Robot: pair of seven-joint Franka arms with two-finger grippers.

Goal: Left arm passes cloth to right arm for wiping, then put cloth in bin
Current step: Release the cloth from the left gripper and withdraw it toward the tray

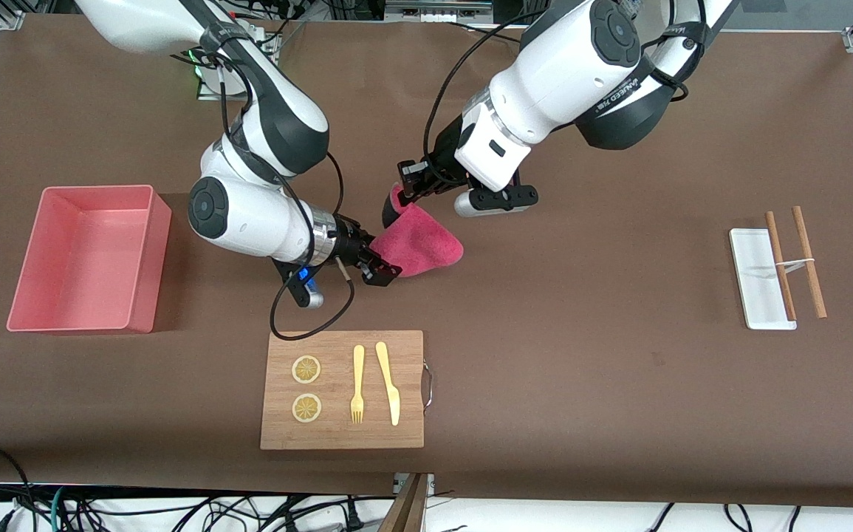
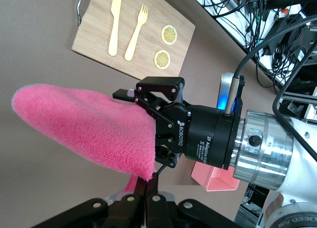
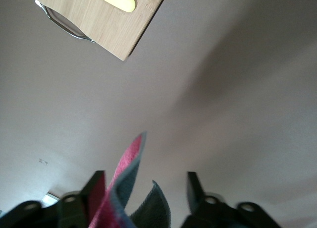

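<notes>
The magenta-red cloth (image 1: 422, 240) hangs in the air over the middle of the table, above the bare brown surface. My left gripper (image 1: 405, 186) is shut on its upper corner; in the left wrist view its fingertips (image 2: 151, 181) pinch the cloth (image 2: 74, 119). My right gripper (image 1: 382, 264) is at the cloth's lower edge, open, with the edge between its spread fingers (image 2: 161, 86). The right wrist view shows the cloth's red and grey folds (image 3: 126, 173) between the two open fingers (image 3: 96, 188). The salmon-pink bin (image 1: 153, 258) stands empty toward the right arm's end of the table.
A wooden board (image 1: 404, 391) with a fork (image 1: 357, 384), a knife (image 1: 388, 380) and two lemon slices (image 1: 306, 369) lies nearer the front camera than the grippers. A flat white tray (image 1: 755, 284) and two brown sticks (image 1: 809, 262) lie toward the left arm's end.
</notes>
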